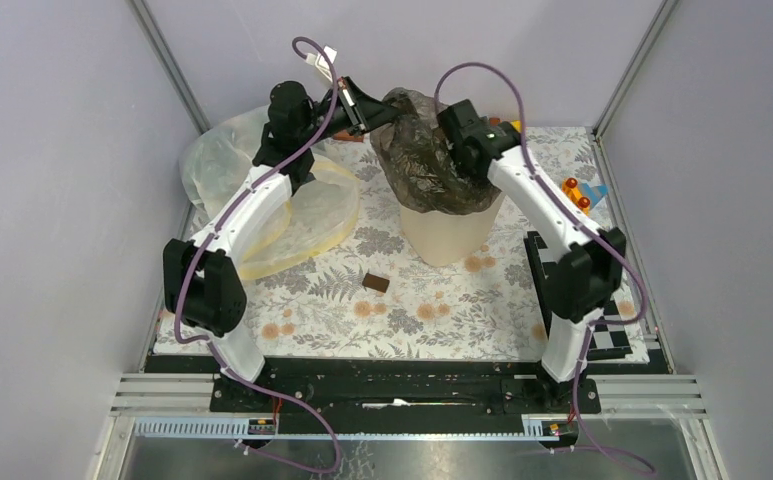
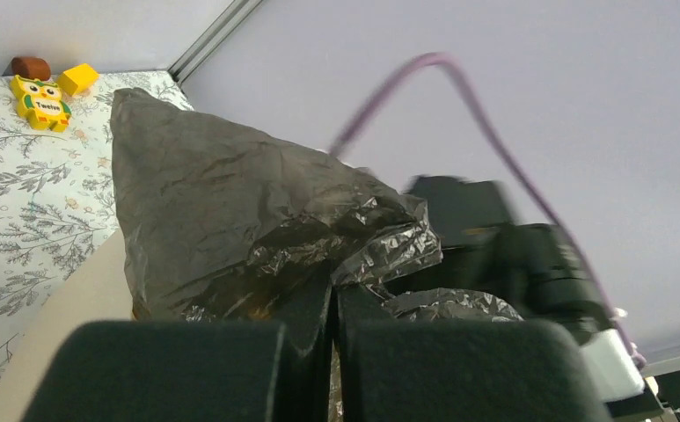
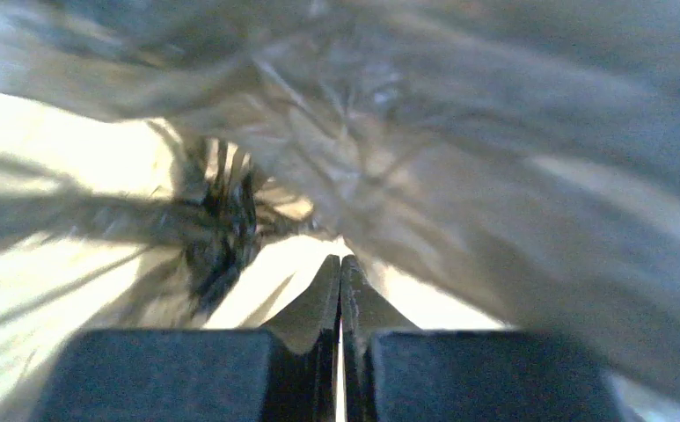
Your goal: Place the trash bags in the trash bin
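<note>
The dark brown-olive trash bag (image 1: 424, 150) is draped over the mouth of the cream-beige trash bin (image 1: 452, 238) at the back middle of the table. My left gripper (image 1: 375, 113) reaches in from the left, shut on the bag's upper left edge. In the left wrist view crinkled film (image 2: 230, 202) is pinched between the closed left gripper (image 2: 333, 303), with the bin's wall (image 2: 63, 316) below. My right gripper (image 3: 340, 264) is shut with its tips in the stretched bag film (image 3: 494, 176). From above, its wrist hides the fingertips at the bag's right side.
A bigger whitish translucent bag with a yellow rim (image 1: 307, 215) lies at the left under the left arm. A small brown block (image 1: 376, 283) sits in front of the bin. Small toys (image 1: 575, 192) and a checkered board (image 1: 612, 335) are at the right. An owl toy (image 2: 41, 103) lies on the floral cloth.
</note>
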Robot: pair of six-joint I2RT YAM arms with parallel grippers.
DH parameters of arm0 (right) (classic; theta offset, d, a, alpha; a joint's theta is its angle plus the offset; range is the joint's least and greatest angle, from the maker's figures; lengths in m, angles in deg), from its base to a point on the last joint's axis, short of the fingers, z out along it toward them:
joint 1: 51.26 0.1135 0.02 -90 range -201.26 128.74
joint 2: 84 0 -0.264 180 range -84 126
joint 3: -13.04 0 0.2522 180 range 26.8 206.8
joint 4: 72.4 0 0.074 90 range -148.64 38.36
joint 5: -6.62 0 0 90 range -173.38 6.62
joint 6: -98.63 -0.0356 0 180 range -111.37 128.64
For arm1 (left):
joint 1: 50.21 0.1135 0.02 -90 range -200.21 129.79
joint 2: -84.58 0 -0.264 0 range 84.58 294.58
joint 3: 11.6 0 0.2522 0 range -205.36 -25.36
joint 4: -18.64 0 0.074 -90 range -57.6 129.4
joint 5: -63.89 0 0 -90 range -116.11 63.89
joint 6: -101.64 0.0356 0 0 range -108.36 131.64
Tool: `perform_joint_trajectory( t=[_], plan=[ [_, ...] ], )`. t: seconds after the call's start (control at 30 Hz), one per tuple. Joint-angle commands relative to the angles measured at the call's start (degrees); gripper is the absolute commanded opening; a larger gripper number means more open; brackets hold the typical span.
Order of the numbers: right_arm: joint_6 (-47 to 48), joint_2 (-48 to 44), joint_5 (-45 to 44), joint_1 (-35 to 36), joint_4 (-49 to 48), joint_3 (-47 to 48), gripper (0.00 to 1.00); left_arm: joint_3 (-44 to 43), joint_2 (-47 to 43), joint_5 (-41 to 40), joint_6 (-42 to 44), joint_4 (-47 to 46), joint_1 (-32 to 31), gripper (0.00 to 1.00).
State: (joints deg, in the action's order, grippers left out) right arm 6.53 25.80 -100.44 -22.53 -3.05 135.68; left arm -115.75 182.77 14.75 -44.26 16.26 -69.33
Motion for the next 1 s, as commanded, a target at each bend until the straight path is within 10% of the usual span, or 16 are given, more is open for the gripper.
perform_joint_trajectory(
  t=[0.0,0.17,0.27,0.57,0.97],
  plan=[
    [-0.49,-9.07,-3.51,-0.31,0.41,6.45,0.0,-0.59,-2.01,2.29,0.1,-3.74,0.22,0.0],
    [-1.39,-10.06,-12.35,-1.74,3.64,12.48,0.0,-0.66,-4.68,1.63,1.64,-3.23,0.22,0.0],
    [-1.65,-11.91,-12.61,-2.64,3.41,14.13,0.31,-0.12,-5.9,1.14,2.47,-2.61,0.22,0.0],
    [-2.98,-19.61,-19.37,-3.28,1.98,13.68,0.8,0.48,-8.12,1.16,2.8,-2.31,0.24,0.0],
    [-0.93,-21.66,-23.69,-7.46,-3.19,17.63,0.96,-0.75,-8.56,-0.25,5.81,1.34,0.15,0.0]
  ],
)
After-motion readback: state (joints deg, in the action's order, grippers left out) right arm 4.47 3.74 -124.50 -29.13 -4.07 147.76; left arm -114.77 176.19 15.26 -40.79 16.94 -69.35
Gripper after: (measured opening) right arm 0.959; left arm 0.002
